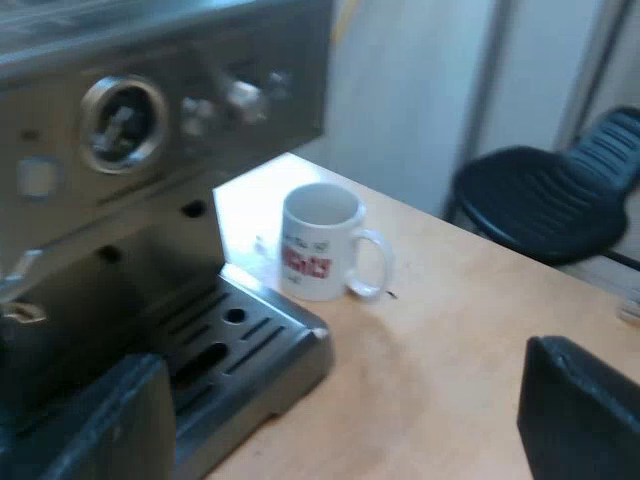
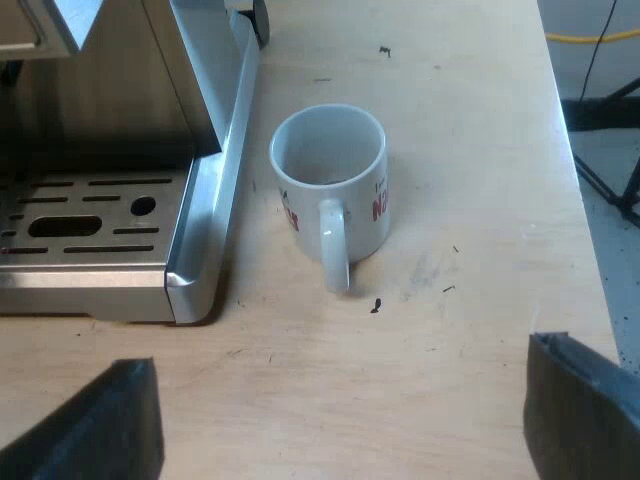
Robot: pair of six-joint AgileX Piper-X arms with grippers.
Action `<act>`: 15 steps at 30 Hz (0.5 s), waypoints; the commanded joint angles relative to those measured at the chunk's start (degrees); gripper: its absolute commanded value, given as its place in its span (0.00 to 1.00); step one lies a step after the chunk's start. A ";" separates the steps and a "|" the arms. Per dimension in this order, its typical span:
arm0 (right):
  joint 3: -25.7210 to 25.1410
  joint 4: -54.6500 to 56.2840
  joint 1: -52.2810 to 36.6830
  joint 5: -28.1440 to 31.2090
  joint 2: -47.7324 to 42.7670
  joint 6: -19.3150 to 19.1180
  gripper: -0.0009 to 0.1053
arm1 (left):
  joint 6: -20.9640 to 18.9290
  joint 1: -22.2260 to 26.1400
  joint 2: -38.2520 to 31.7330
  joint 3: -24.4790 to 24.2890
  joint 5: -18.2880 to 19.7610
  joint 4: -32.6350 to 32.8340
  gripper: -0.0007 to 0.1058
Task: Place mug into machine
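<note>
While right hand point(image 2: 338, 400) gapes, mug point(image 2: 330, 190) upright just ahead, beside machine's tray point(image 2: 100, 270).

My left gripper point(image 1: 340, 400) and my right gripper point(image 2: 340, 400) have black fingers. The round white ceramic mug point(image 1: 320, 240) point(image 2: 330, 180) carries red lettering. Taking its handle as six o'clock, the red shows at about four and eight o'clock. The boxy brushed-steel espresso machine point(image 1: 150, 110) point(image 2: 100, 225) is silver-grey with dark slots in its tray. The flat wooden table point(image 1: 450, 330) point(image 2: 450, 150) is pale tan with a few dark specks point(image 2: 375, 305). The padded chair point(image 1: 550, 190) is blue-black.
</note>
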 commanded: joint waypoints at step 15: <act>-0.59 -0.32 0.05 -2.04 2.43 -2.18 0.78 | 3.94 -6.51 16.13 -0.49 -0.56 -10.78 0.68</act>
